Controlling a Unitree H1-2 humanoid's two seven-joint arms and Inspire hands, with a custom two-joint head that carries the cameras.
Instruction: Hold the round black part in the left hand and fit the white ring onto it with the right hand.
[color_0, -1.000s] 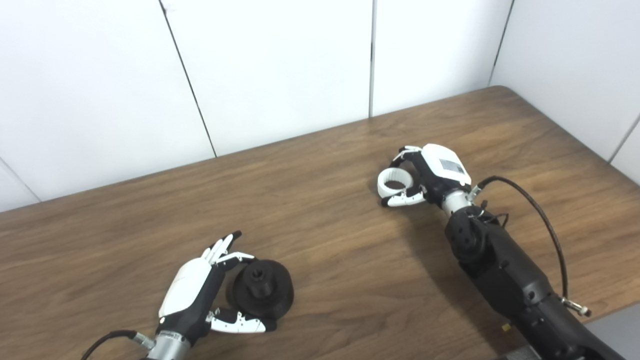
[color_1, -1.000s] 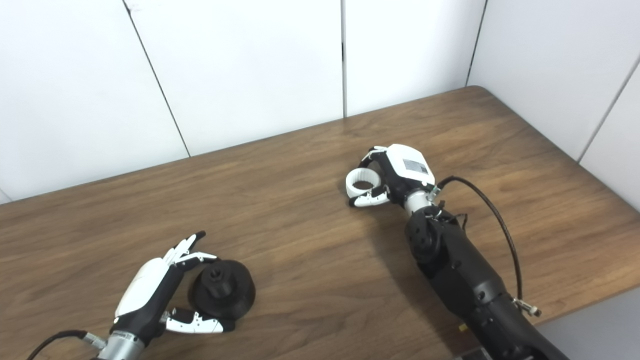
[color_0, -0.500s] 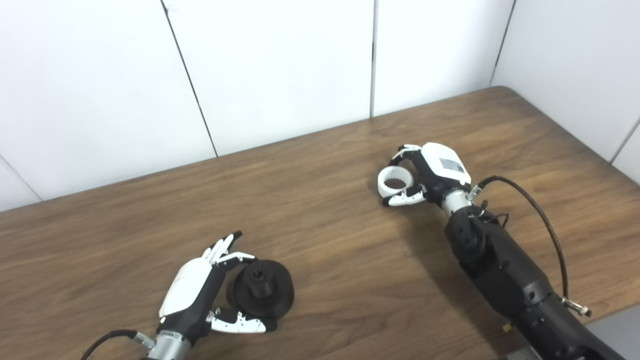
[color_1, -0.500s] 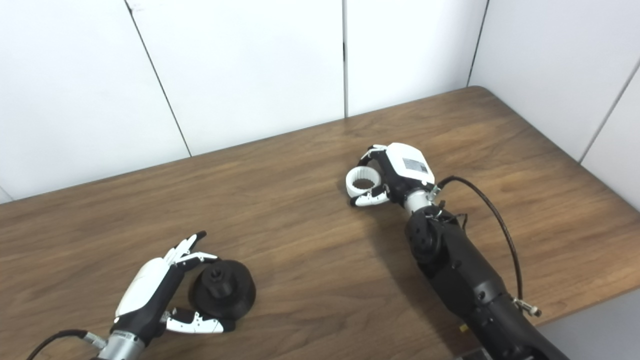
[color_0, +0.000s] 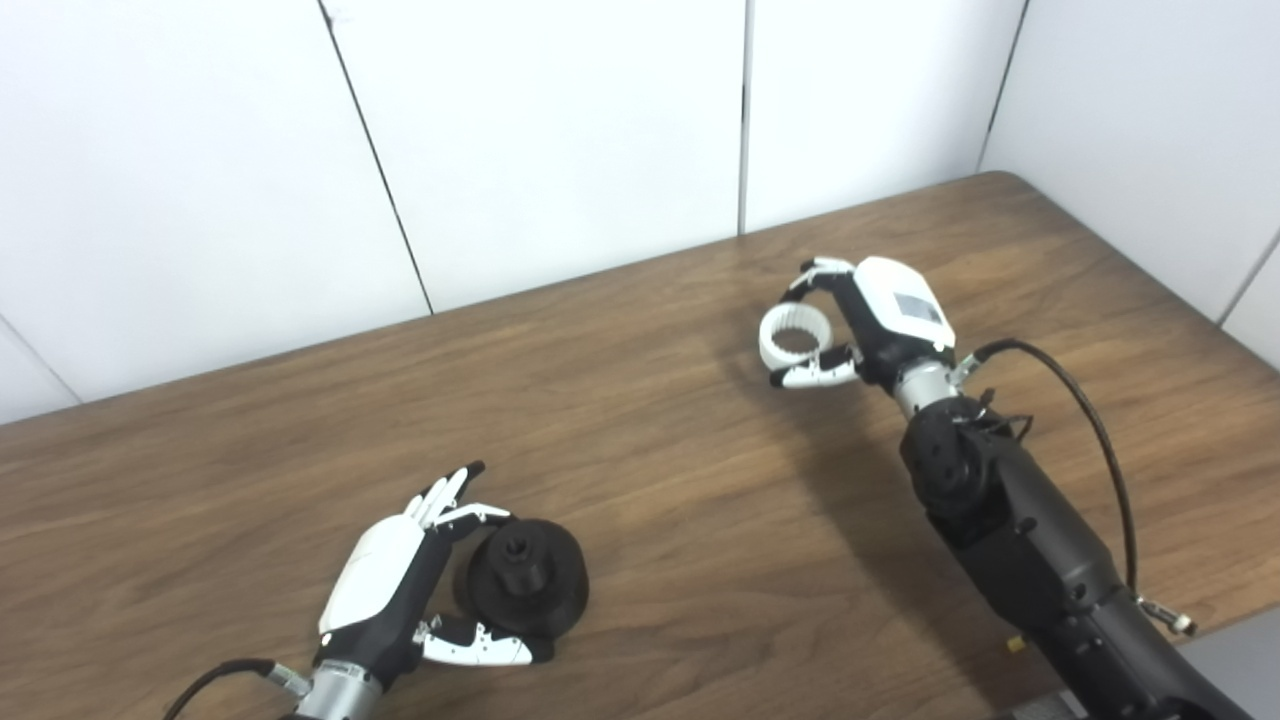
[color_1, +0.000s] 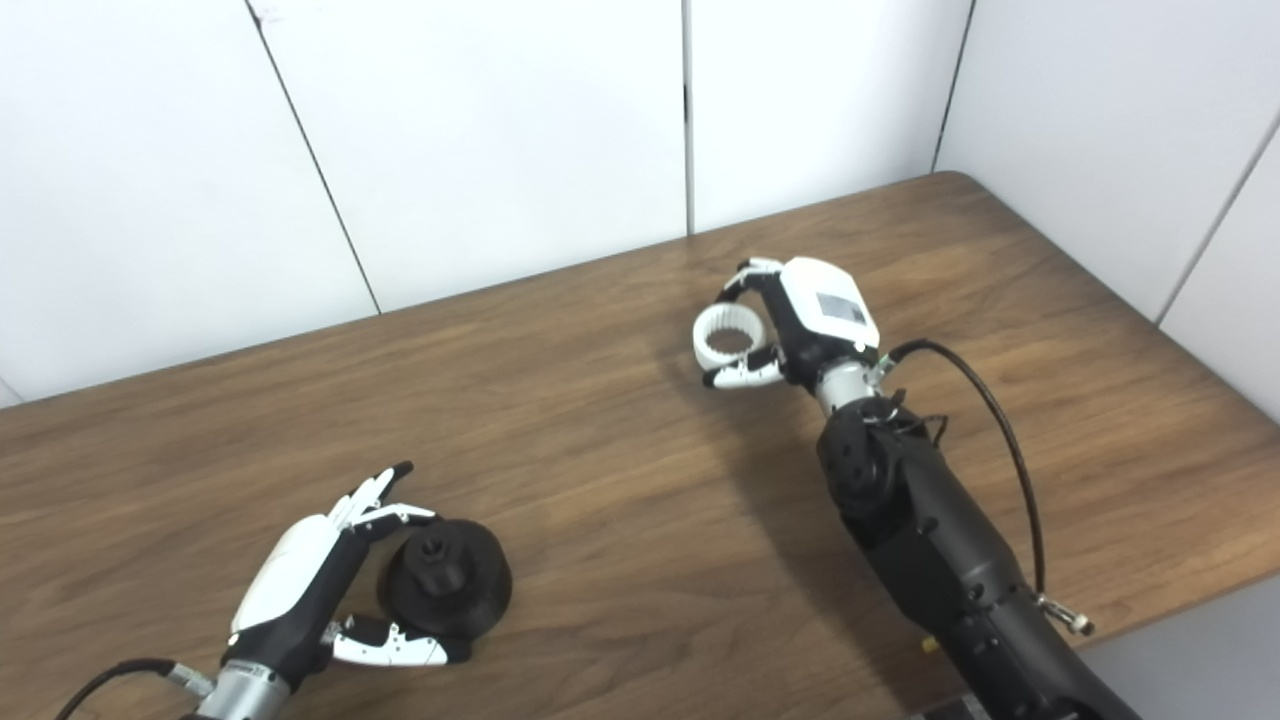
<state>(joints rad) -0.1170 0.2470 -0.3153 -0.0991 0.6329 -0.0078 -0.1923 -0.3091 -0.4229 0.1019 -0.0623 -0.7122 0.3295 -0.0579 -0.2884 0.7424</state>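
Right hand (color_0: 868, 330) clamped on white ring (color_0: 795, 336), raised above counter (color_0: 650, 480). Left hand (color_0: 400, 585) cupped around black part (color_0: 522, 582), near counter's front edge; grip unclear.

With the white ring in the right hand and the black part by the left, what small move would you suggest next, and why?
Probably carry the right hand with the white ring toward the round black part. The ring is gripped and appears clear of the table, but sits far right of the part. The left hand cups the part, which rests on the table with its hub facing up.
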